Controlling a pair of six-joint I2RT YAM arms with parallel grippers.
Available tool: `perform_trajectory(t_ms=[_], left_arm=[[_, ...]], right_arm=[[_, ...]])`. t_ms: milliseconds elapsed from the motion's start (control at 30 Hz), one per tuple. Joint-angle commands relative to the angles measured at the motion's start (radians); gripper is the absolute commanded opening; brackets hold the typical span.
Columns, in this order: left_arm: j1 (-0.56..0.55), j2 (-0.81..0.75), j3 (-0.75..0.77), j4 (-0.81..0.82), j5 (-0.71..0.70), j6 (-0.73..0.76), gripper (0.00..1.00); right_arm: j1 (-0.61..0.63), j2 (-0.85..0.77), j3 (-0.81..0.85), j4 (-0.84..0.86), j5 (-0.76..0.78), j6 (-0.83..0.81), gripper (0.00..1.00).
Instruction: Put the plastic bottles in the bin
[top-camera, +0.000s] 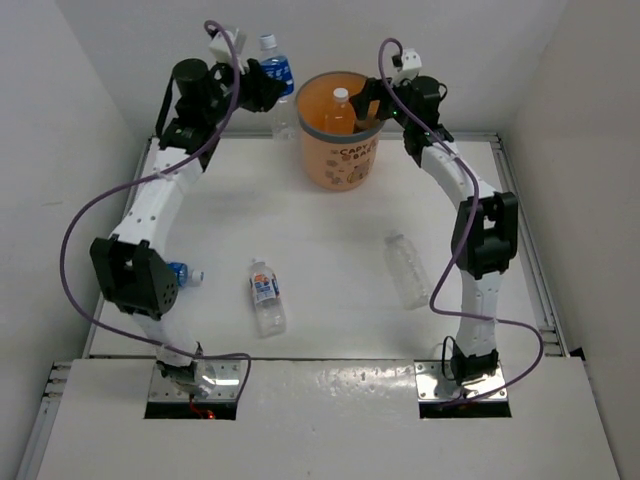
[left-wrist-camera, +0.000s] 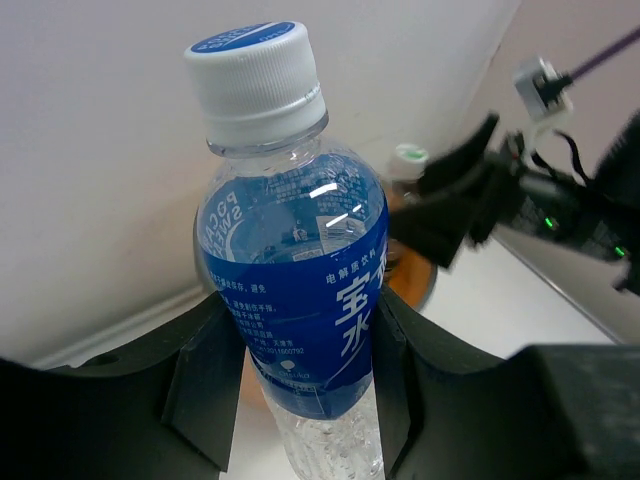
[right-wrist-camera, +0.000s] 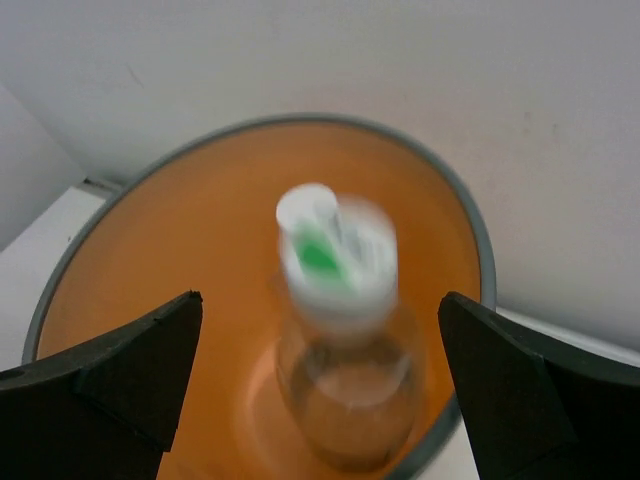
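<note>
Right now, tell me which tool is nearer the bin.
Right. The right tool hangs open directly over the bin, a green-labelled bottle below it. The left tool is off to the bin's left, shut on a blue-labelled bottle.

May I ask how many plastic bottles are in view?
6 bottles: one in the left gripper, two in the bin, two on the table, one half hidden under the left arm; others may be hidden.

Right gripper (top-camera: 368, 103) is hanging spread over the bin (top-camera: 340, 160) mouth; left gripper (top-camera: 264, 84), clamping a blue bottle (top-camera: 277, 68), is crowding its left rim. Far wall (top-camera: 330, 30) is closing the back, open table (top-camera: 330, 225) is stretching nearer until the white-orange bottle (top-camera: 266, 296) and unlabelled bottle (top-camera: 407, 268).
</note>
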Motion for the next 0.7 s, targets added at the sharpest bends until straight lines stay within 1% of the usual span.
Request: perform_trajectory(t_ms=[0, 33, 67, 100, 133, 167, 200, 267, 300, 333, 367, 400, 433, 467, 500, 533, 567, 600, 633, 667], left_arm=[[-0.055, 0.122, 0.101, 0.259, -0.09, -0.014, 0.0], [-0.065, 0.156, 0.153, 0.3, -0.117, -0.023, 0.0], [-0.078, 0.186, 0.176, 0.328, -0.117, -0.023, 0.0], [-0.079, 0.214, 0.196, 0.355, -0.117, -0.023, 0.0], [-0.094, 0.239, 0.212, 0.386, -0.117, 0.007, 0.0], [-0.112, 0.28, 0.238, 0.429, -0.154, 0.023, 0.0], [-0.121, 0.3, 0.251, 0.446, -0.169, 0.036, 0.0], [-0.135, 0.367, 0.299, 0.469, -0.188, 0.082, 0.0], [-0.144, 0.387, 0.313, 0.469, -0.203, 0.101, 0.0], [-0.145, 0.403, 0.313, 0.469, -0.217, 0.122, 0.0], [-0.155, 0.414, 0.313, 0.483, -0.261, 0.154, 0.0], [-0.155, 0.433, 0.304, 0.498, -0.271, 0.168, 0.0], [-0.155, 0.434, 0.304, 0.507, -0.271, 0.182, 0.0], [-0.155, 0.447, 0.276, 0.52, -0.294, 0.202, 0.03], [-0.155, 0.447, 0.276, 0.52, -0.294, 0.202, 0.07], [-0.155, 0.458, 0.262, 0.52, -0.294, 0.216, 0.15], [-0.155, 0.458, 0.262, 0.52, -0.294, 0.225, 0.21], [-0.155, 0.458, 0.24, 0.511, -0.294, 0.225, 0.3], [-0.155, 0.458, 0.239, 0.511, -0.294, 0.225, 0.4], [-0.155, 0.445, 0.23, 0.5, -0.294, 0.209, 0.59]], right_arm=[[-0.032, -0.184, -0.018, -0.013, -0.053, 0.089, 1.0], [-0.045, -0.203, -0.029, -0.037, -0.08, 0.113, 1.0], [-0.064, -0.267, -0.045, -0.063, -0.1, 0.168, 1.0], [-0.072, -0.292, -0.067, -0.099, -0.116, 0.179, 1.0], [-0.081, -0.313, -0.079, -0.123, -0.161, 0.188, 1.0], [-0.106, -0.359, -0.091, -0.174, -0.21, 0.19, 1.0], [-0.118, -0.405, -0.137, -0.235, -0.258, 0.162, 1.0], [-0.141, -0.471, -0.174, -0.315, -0.3, 0.084, 1.0], [-0.152, -0.494, -0.247, -0.415, -0.304, 0.028, 1.0], [-0.169, -0.561, -0.274, -0.444, -0.304, -0.028, 1.0], [-0.181, -0.576, -0.332, -0.491, -0.301, -0.048, 1.0], [-0.189, -0.593, -0.352, -0.54, -0.304, -0.066, 1.0], [-0.198, -0.628, -0.418, -0.566, -0.303, -0.115, 1.0], [-0.197, -0.637, -0.441, -0.631, -0.295, -0.126, 1.0], [-0.198, -0.646, -0.46, -0.652, -0.295, -0.18, 1.0], [-0.198, -0.654, -0.514, -0.685, -0.282, -0.189, 1.0], [-0.2, -0.659, -0.538, -0.695, -0.275, -0.206, 1.0], [-0.195, -0.662, -0.558, -0.702, -0.265, -0.237, 1.0], [-0.195, -0.659, -0.62, -0.726, -0.237, -0.263, 1.0], [-0.192, -0.662, -0.642, -0.72, -0.219, -0.271, 1.0]])
